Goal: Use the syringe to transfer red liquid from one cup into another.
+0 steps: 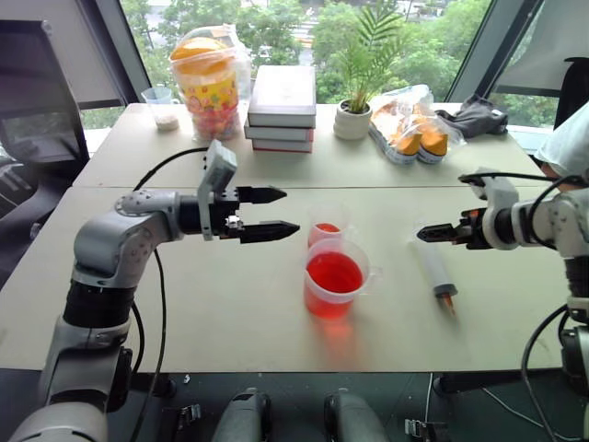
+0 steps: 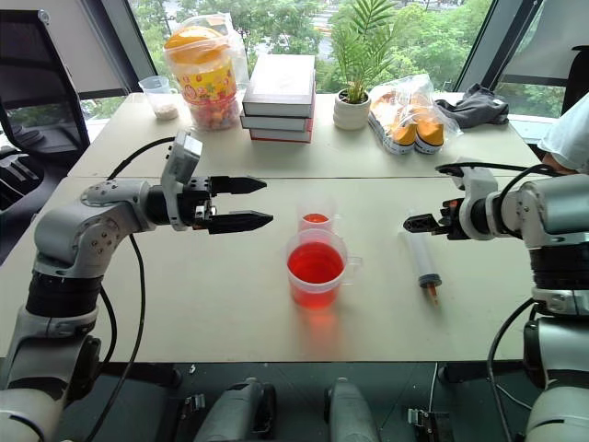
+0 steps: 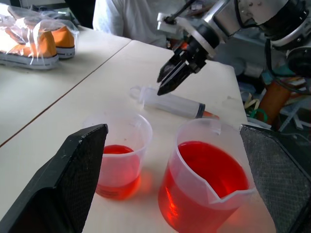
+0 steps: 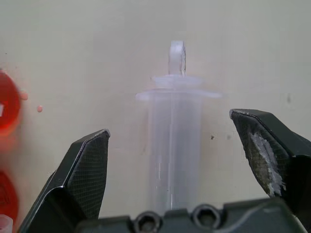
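Note:
The syringe lies flat on the table, orange tip toward the front edge, plunger end toward the back. My right gripper hovers just over its plunger end, open, one finger on either side of the barrel without touching it. The wide cup, about half full of red liquid, stands mid-table. Right behind it is the smaller cup with a shallow red layer. My left gripper is held level and open, pointing at both cups from their left, holding nothing.
Along the back of the table: a cup with white powder, a snack jar, stacked books, a potted plant, bagged shoes and a dark cloth. A person is at far right. Red drops spot the table.

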{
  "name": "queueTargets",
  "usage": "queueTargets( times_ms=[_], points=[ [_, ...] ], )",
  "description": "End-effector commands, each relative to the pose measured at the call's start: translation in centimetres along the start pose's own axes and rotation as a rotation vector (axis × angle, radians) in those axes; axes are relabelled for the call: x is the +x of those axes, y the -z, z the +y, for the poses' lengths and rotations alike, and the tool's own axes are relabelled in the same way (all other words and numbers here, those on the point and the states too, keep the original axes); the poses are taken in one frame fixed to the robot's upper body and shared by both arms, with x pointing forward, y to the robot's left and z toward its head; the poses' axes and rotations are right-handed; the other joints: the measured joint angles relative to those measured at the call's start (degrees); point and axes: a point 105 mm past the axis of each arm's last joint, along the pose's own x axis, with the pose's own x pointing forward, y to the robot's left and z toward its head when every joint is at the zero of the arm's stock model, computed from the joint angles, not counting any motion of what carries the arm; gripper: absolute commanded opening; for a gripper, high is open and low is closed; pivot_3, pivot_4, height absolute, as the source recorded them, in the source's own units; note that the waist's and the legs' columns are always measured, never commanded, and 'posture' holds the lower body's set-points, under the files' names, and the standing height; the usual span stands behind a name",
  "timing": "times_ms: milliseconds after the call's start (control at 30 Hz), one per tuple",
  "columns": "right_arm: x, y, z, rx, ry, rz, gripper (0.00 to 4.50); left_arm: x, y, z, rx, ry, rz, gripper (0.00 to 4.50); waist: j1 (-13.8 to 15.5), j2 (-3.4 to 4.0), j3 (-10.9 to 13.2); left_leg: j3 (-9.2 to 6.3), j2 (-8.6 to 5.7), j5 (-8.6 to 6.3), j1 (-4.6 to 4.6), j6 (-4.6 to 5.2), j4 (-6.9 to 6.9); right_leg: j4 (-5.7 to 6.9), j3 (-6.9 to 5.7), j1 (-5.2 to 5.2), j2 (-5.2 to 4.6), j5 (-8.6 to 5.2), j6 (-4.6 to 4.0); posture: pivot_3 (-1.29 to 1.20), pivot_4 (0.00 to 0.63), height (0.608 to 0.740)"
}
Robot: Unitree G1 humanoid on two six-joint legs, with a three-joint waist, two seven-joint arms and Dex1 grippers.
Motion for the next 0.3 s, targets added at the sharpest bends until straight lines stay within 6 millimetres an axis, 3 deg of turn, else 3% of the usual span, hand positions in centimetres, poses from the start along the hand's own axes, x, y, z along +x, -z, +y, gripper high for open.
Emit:
queueTargets(
  times_ms=[33,167,300],
  points=[
    [-4.1,-2.9,3.1,-0.219,-0.112,-0.197,4.46,-0.4,-0.7,-0.8,0.041,0.032,0.001,4.50,-0.1,0.00,0.0,0.00,0.00,0.00,0.00,0.00,0.00,-0.01,0.00,0.00,0.00,0.00,0.00,0.00,0.150,0.740],
    [-7.6,-2.0,7.2,-0.451,-0.305,-0.308,4.46,-0.7,-0.2,-0.8,0.048,0.028,0.033,4.50,-0.2,-0.01,0.0,-0.04,0.03,0.00,0.05,0.00,-0.01,-0.02,-0.01,0.06,0.03,0.00,0.01,0.00,0.150,0.740],
    [-8.6,-0.2,8.0,-0.472,-0.332,-0.305,4.46,-1.0,-0.3,-0.6,0.041,0.020,0.030,4.50,-0.1,-0.02,0.0,-0.05,0.03,0.00,0.11,0.00,0.08,-0.01,-0.02,0.20,0.01,0.00,0.01,0.00,0.150,0.740]
  ],
)
